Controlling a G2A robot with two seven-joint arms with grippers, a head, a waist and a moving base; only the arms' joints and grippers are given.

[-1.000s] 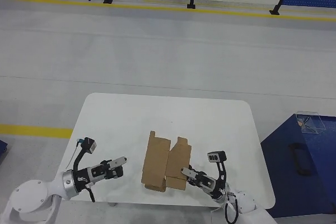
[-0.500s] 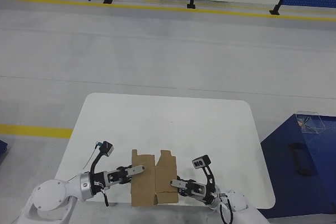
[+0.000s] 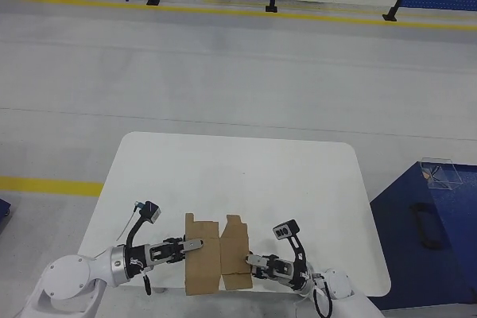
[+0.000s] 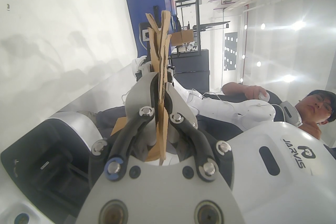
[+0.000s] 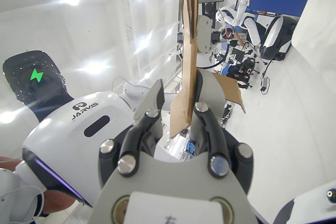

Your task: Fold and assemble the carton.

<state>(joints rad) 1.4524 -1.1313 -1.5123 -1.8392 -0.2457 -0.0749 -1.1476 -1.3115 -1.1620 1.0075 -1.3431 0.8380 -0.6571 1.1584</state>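
Item: flat, unassembled brown cardboard carton (image 3: pixel 212 266), two side-by-side panels with short flaps at the far end.
Location: at the front edge of the white round-cornered table (image 3: pixel 302 171), about midway along that edge; its near end reaches the table's edge. It is held well above the tabletop.
Attitude: held level with the tabletop in the top view; seen edge-on in the left wrist view (image 4: pixel 160 46) and the right wrist view (image 5: pixel 189 51), its layers slightly parted at the far end.
Left gripper (image 3: pixel 196 243): at the table's front edge, left of middle, on the carton's left side. In its wrist view (image 4: pixel 160 86) the two fingers (image 4: pixel 141 93) are pressed together on the cardboard edge, pinching it.
Right gripper (image 3: pixel 251 260): at the table's front edge, right of middle, on the carton's right side. In its wrist view (image 5: pixel 181 80) the cardboard stands between the fingers, against one finger (image 5: pixel 210 88); a gap shows between it and the other (image 5: pixel 153 99), so the fingers are spread.
Surroundings: blue cabinet (image 3: pixel 437 238) right of the table, a clear plastic box (image 3: pixel 440 172) on it; yellow floor line (image 3: pixel 40 185) left of the table.
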